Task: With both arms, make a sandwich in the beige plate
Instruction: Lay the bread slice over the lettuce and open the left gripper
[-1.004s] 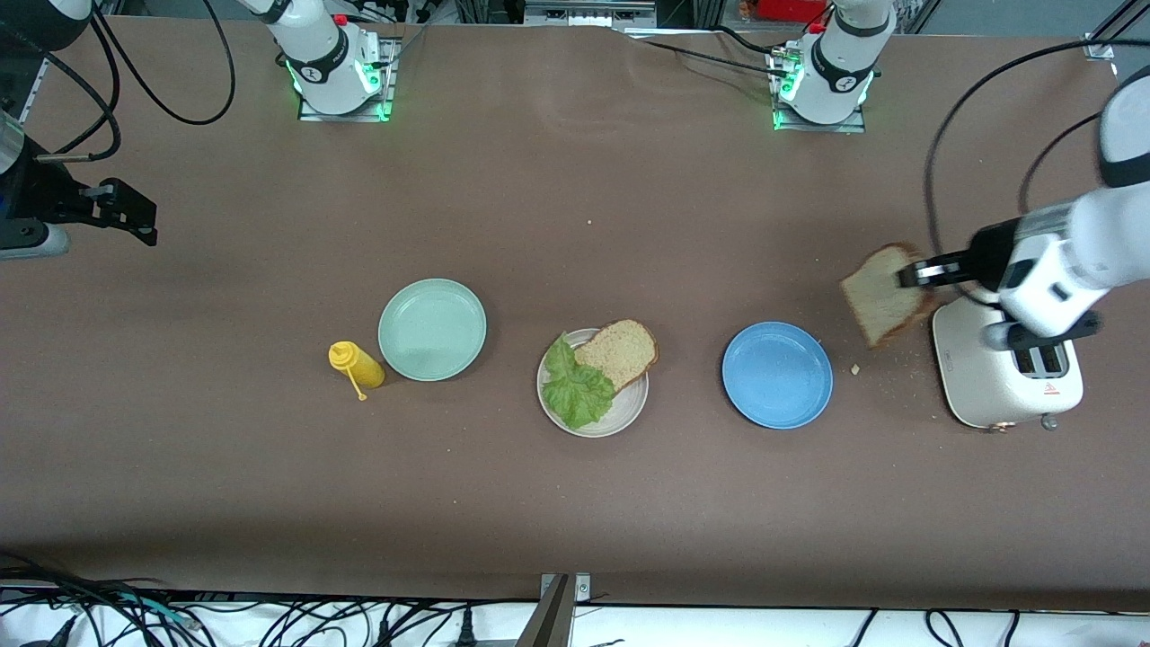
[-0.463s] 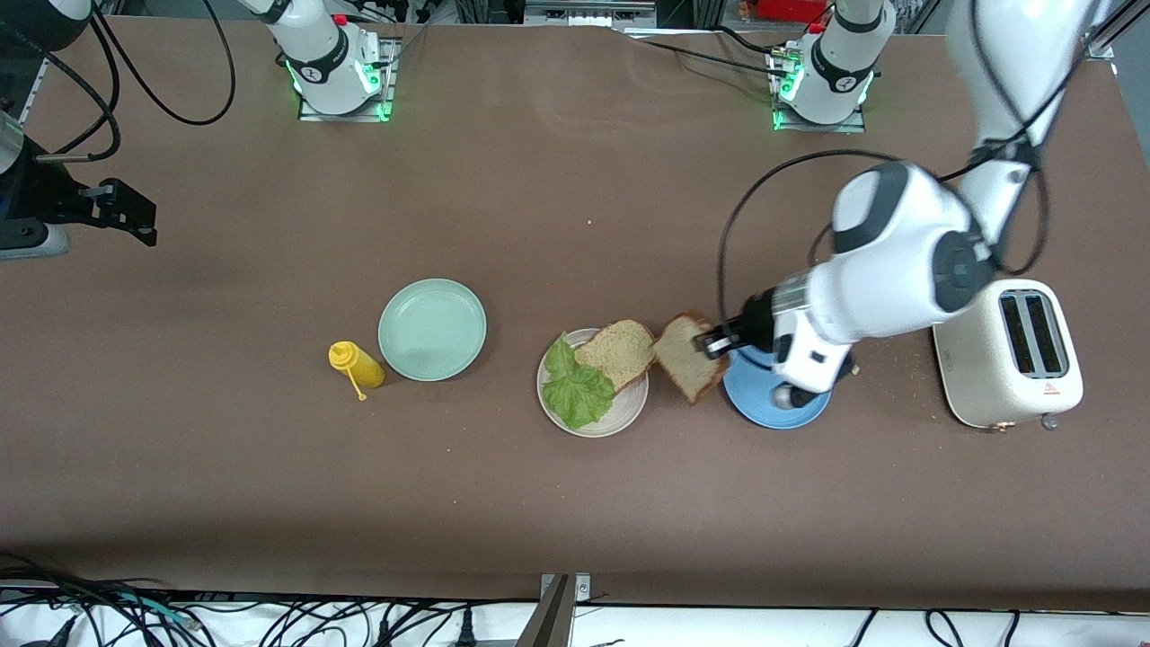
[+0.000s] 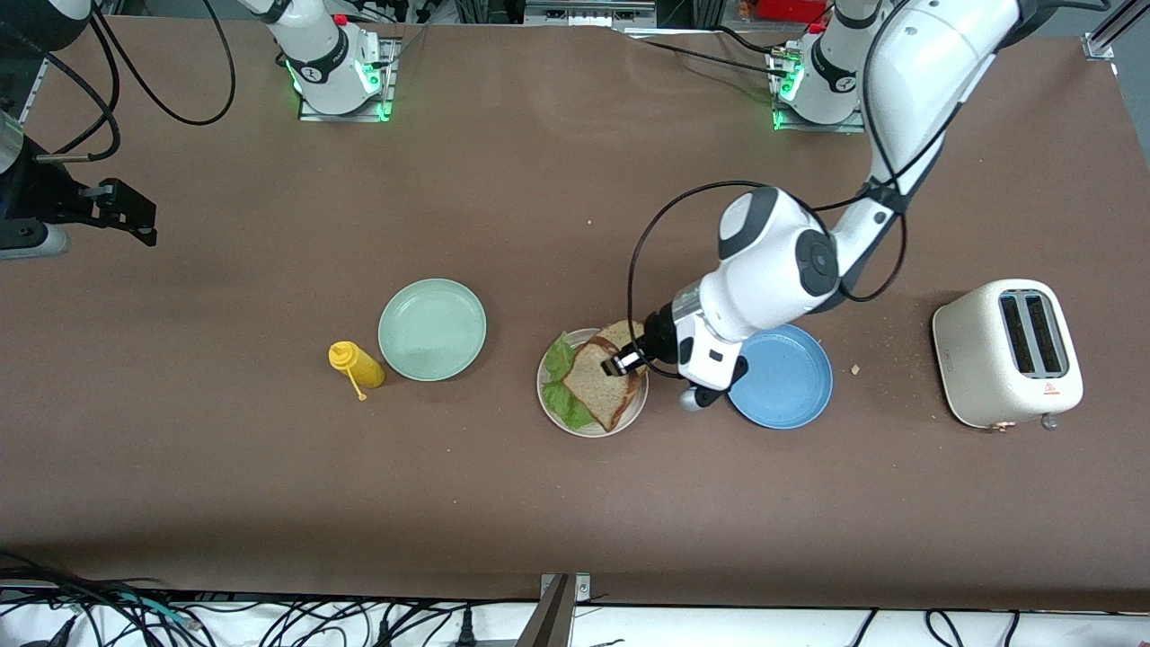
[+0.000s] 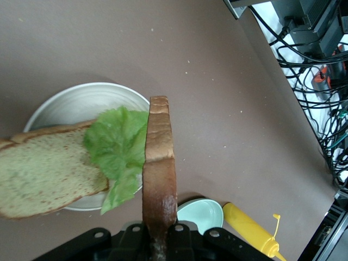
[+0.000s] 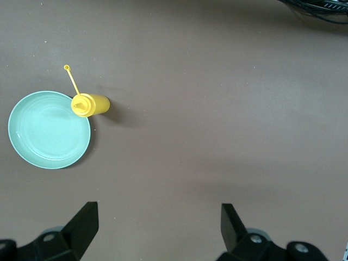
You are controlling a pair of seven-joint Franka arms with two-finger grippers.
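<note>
Brown and mostly bare, the worktop (image 3: 575,503) carries everything along a row across its middle. At the left gripper (image 3: 620,366), the fingers are clamped on one crust edge of the top bread slice (image 3: 600,390), held over the beige plate (image 3: 575,422) so that it covers most of the lettuce leaf (image 3: 561,395). In the left wrist view the slice (image 4: 159,174) shows edge-on, tilted rather than flat, with the lettuce (image 4: 117,152) and the lower slice (image 4: 46,176) beneath it on the plate (image 4: 81,100). That edge grip looks chosen so the slice can be lowered and let go without the fingers pressing into the stack. The lower slice (image 3: 629,331) peeks out at the plate's rim toward the robots' bases, so the sandwich seems nearly assembled but not yet released.

Just beside the beige plate, toward the left arm's end, lies the blue plate (image 3: 791,386), and nearer that end the toaster (image 3: 1006,359). Toward the right arm's end sit the mint-green plate (image 3: 431,329) and, touching it or nearly so, the yellow squeeze bottle (image 3: 357,364).

The right gripper (image 5: 157,220) waits with fingers spread wide and empty, high over the worktop's edge at the right arm's end.
</note>
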